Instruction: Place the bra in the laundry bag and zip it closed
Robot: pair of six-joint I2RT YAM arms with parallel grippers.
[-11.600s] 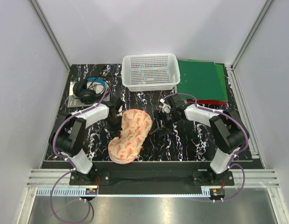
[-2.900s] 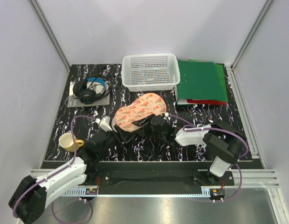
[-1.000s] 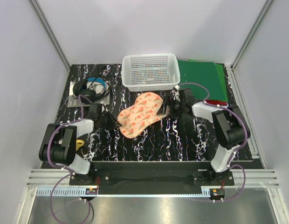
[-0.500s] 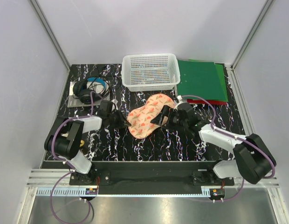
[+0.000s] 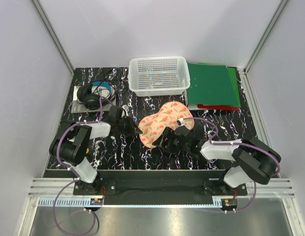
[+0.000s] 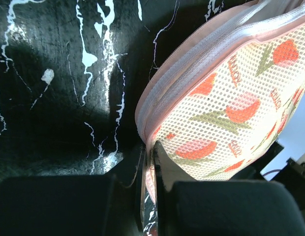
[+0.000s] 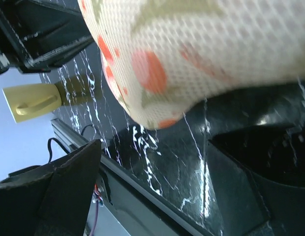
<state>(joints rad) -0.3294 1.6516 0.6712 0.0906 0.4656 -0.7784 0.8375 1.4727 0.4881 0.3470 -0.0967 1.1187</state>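
Observation:
The laundry bag [image 5: 166, 123] is a closed peach case with red-pink print, lying slantwise mid-table. My left gripper [image 5: 137, 131] is at its near-left end, shut on the pink zip edge; in the left wrist view the jaws [image 6: 151, 156] pinch that edge below the printed mesh bag [image 6: 226, 93]. My right gripper [image 5: 164, 141] is at the bag's near side, open and empty. In the right wrist view its gap [image 7: 162, 167] lies over bare table, with the bag [image 7: 201, 49] just above. The bra is not in view.
A white mesh basket [image 5: 159, 74] stands at the back. Green folders [image 5: 211, 84] lie at the back right over a red one [image 5: 219, 106]. Headphones [image 5: 93, 96] lie at the back left. A yellow mug [image 7: 32, 101] shows in the right wrist view.
The bag has slid right and a little nearer, still held by my left gripper. My right arm has swung from the bag's far-right side round to its near side.

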